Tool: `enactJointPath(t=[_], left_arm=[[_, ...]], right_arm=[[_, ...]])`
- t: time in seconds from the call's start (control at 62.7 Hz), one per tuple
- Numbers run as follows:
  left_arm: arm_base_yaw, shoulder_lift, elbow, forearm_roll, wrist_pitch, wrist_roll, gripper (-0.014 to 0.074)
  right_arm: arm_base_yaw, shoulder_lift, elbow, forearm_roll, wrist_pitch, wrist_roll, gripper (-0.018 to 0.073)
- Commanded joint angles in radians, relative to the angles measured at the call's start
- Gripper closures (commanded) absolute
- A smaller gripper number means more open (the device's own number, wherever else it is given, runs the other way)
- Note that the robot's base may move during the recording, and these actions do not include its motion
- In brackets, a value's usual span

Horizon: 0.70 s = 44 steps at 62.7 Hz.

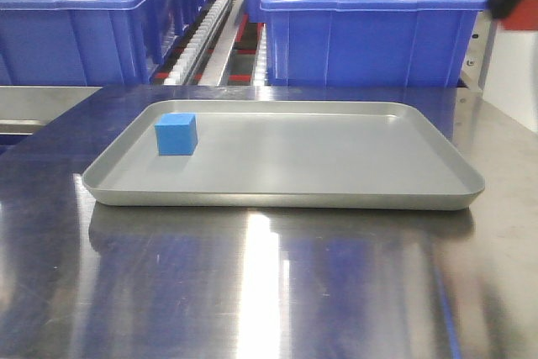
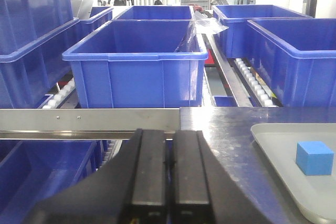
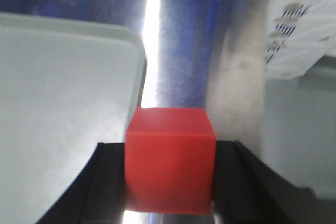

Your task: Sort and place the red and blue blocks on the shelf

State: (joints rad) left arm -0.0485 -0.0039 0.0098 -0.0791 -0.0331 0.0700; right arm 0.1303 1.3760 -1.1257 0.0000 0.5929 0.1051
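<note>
Right hand (image 3: 170,184) around red block (image 3: 170,150)

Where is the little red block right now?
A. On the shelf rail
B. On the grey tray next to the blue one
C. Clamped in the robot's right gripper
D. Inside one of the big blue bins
C: the right wrist view shows the red block clamped between the fingers of the right gripper, while only the blue block sits on the tray.
</note>
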Motion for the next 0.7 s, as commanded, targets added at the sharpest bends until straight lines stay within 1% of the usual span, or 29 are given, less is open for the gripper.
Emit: enactJointPath(t=[0.0, 0.096, 0.239, 0.287, 0.383, 0.685], left_arm=[[0.000, -0.021, 0.044, -0.008, -0.085, -0.006, 0.0472], [0.000, -0.021, 0.044, -0.008, -0.085, -0.006, 0.0472], [0.000, -0.021, 0.044, -0.008, -0.085, -0.006, 0.0472], [0.000, -0.021, 0.044, -0.008, -0.085, -0.006, 0.0472], [0.000, -0.021, 0.044, -0.008, -0.085, -0.006, 0.0472], [0.000, -0.021, 0.044, -0.008, -0.085, -0.006, 0.0472]], right_arm=[[-0.046, -0.136, 0.070, 0.052, -0.163, -0.084, 0.0503], [-0.078, -0.224, 0.174, 0.091, -0.257, -0.160, 0.0503], [-0.084, -0.350, 0.295, 0.092, -0.336, -0.160, 0.0503], [-0.082, -0.392, 0.326, 0.095, -0.345, -0.152, 0.0503], [-0.081, -0.479, 0.392, 0.097, -0.351, -0.105, 0.0503], [-0.081, -0.815, 0.617, 0.096, -0.352, -0.105, 0.0503]])
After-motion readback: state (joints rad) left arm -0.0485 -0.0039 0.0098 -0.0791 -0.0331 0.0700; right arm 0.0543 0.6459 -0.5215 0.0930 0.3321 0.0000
